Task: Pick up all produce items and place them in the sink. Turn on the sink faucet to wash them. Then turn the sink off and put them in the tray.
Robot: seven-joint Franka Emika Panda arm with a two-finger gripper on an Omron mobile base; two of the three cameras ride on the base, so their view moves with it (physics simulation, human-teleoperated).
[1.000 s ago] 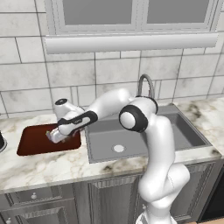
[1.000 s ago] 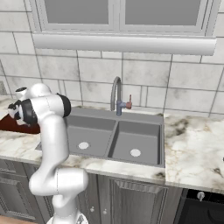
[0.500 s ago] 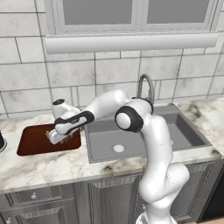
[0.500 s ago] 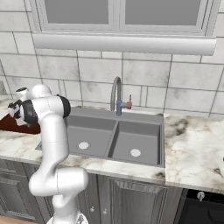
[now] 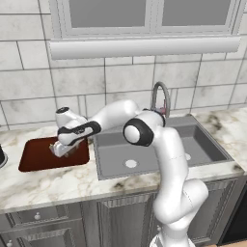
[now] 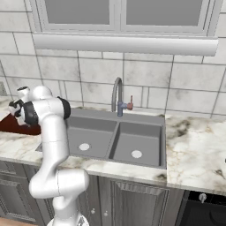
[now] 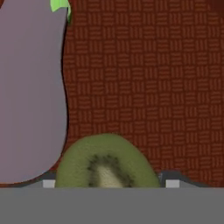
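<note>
Marble counter under grey wall tiles [image 5: 72,82]; shallow reddish-brown woven-textured tray [image 5: 34,155] left of grey double-basin sink [image 5: 116,159]; two-finger gripper [image 5: 61,149] low over tray, jaws apart around halved green kiwi [image 7: 107,162] (cut face up); purple eggplant [image 7: 30,87] lying just beside it.

arm: rises at lower right of left base view, elbow bent, forearm stretched far left | wrist: angled downward | gripper [image 5: 61,150]: low, pointing down, jaws apart | fingertips [image 7: 173,183]: two tips at the bottom of hand view, set wide
</note>
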